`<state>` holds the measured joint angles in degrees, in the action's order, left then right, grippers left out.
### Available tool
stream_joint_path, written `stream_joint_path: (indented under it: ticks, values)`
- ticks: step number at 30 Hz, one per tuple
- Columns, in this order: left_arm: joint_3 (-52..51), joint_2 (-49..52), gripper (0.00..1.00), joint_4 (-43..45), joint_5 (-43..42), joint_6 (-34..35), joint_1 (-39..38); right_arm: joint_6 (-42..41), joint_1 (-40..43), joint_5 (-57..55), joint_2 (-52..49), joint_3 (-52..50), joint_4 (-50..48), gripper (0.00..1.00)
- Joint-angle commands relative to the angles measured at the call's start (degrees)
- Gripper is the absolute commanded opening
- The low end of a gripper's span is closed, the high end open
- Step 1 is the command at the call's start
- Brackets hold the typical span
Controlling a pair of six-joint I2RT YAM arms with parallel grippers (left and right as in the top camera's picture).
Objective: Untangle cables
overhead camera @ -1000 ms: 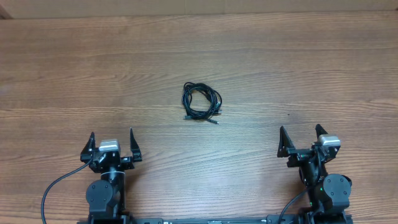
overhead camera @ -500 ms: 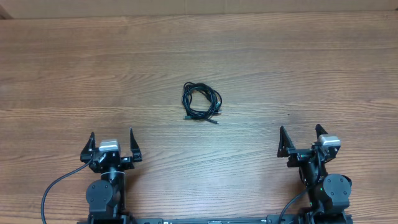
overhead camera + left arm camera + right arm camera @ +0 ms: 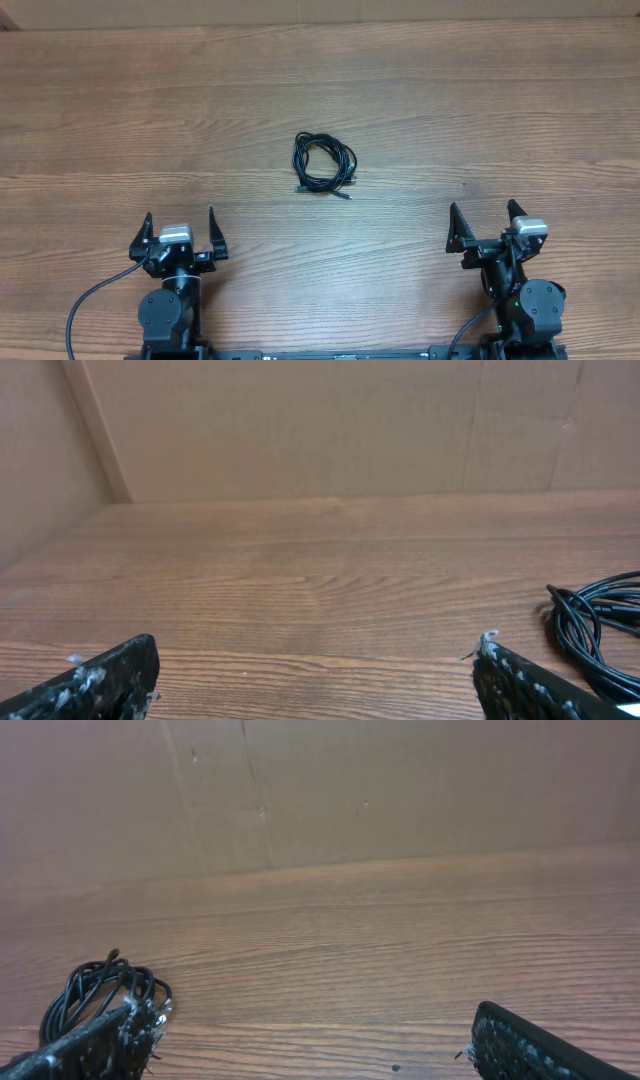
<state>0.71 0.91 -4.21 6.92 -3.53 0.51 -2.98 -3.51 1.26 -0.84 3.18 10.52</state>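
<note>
A small tangled bundle of black cables lies on the wooden table near the middle. It also shows at the right edge of the left wrist view and at the lower left of the right wrist view. My left gripper is open and empty near the front left. My right gripper is open and empty near the front right. Both are well short of the bundle.
A brown cardboard wall stands along the table's far edge and turns a corner at the left; it also shows in the right wrist view. A tiny dark speck lies on the table ahead of the right gripper.
</note>
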Motion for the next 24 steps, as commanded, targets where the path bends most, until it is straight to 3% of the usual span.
stream_joint_path:
  ticks: [1,11,14,16,19,24]
  values:
    - [-0.4,-0.3,1.00,0.4,0.5,-1.0,0.2,-0.2,-0.3,-0.1,0.6,-0.2,-0.2,1.00]
    - [-0.4,-0.3,1.00,0.4,0.5,-1.0,0.2,-0.3,-0.3,-0.1,0.6,-0.2,-0.2,1.00]
    - [-0.4,-0.3,1.00,1.8,0.3,-0.5,0.2,-4.8,-0.4,4.8,0.5,-0.2,-1.9,1.00]
    - [-0.4,-0.3,1.00,1.0,-4.0,3.7,0.2,-4.5,-0.4,4.8,0.5,-0.2,-5.2,1.00]
    - [-0.4,0.1,1.00,-0.3,-6.1,4.0,0.2,-6.6,-0.4,8.1,0.5,-0.2,-8.3,1.00]
    - [-0.2,0.1,1.00,-0.3,-10.6,9.2,0.2,-9.2,-0.4,14.3,0.5,0.8,-3.7,1.00]
